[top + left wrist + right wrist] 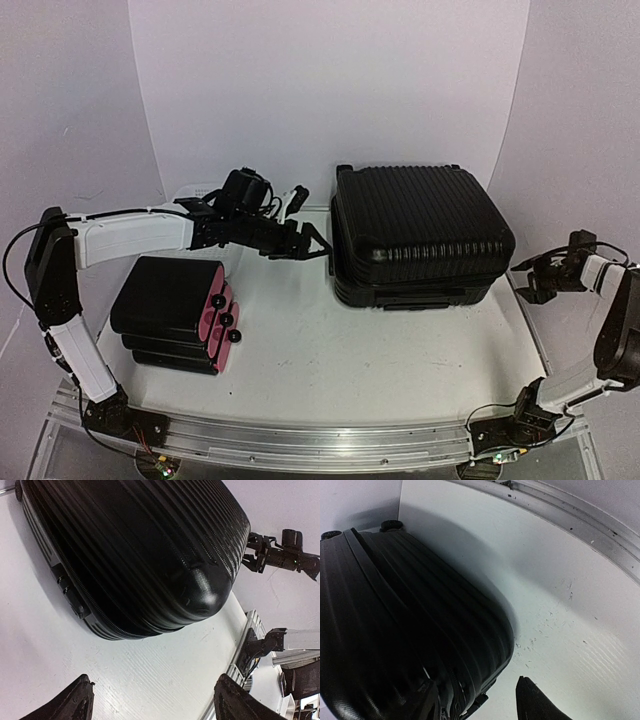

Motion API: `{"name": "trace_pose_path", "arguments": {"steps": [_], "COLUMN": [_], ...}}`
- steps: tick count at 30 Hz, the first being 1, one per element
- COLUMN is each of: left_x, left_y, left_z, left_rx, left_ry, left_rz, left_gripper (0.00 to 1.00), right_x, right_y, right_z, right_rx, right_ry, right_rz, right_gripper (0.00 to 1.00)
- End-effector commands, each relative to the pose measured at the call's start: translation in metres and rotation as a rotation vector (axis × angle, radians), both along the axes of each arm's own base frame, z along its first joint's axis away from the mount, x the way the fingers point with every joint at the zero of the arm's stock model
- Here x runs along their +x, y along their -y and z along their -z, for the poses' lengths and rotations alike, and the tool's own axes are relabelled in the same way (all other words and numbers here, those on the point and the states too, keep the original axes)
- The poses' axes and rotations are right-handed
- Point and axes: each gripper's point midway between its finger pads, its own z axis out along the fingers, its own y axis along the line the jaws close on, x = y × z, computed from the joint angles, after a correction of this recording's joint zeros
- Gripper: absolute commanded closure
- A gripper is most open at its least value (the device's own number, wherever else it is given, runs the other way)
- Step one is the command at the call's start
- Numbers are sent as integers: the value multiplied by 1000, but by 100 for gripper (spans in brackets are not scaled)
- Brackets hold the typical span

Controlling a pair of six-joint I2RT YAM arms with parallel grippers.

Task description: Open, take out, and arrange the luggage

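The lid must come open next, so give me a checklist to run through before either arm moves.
1. The luggage flat on the table, unzipped: ok.
2. Jaws of the left gripper open, facing the luggage, not touching it: ok.
3. The right gripper at the luggage's near right corner: ok.
4. Its jaws on a zipper pull: no.
5. The small pink-sided case apart from the luggage: ok.

Smaller black case (165, 300) with pink side and black knobs, white table (330, 350), metal rail (320, 440)
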Motion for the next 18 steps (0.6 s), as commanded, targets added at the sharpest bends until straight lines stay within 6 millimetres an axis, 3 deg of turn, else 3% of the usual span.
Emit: {"name": "trace_pose_path", "arguments": {"steps": [1,5,10,14,18], "left_x": [-4,-7,-10,-11,-9], "left_y": [-3,0,3,5,5], "left_z": [-30,-32,-27,-25,-22], "left_rx": [-23,-28,-23,-20,-9], "left_ry": [70,65,52,44,54], "left_rz": [6,11,17,16,9], "left_gripper": [17,17,17,17,17], "right_x": [24,33,43,54,53], "right_y": [-4,-8,-10,-15,-17], "right_z": [6,21,16,-7,-46], "right_rx": [10,40,76,107,66], "right_ry": [59,53,124,243,346], "right_rz": [-42,-42,-39,-53,-67], "right_gripper": [45,44,42,41,38]}}
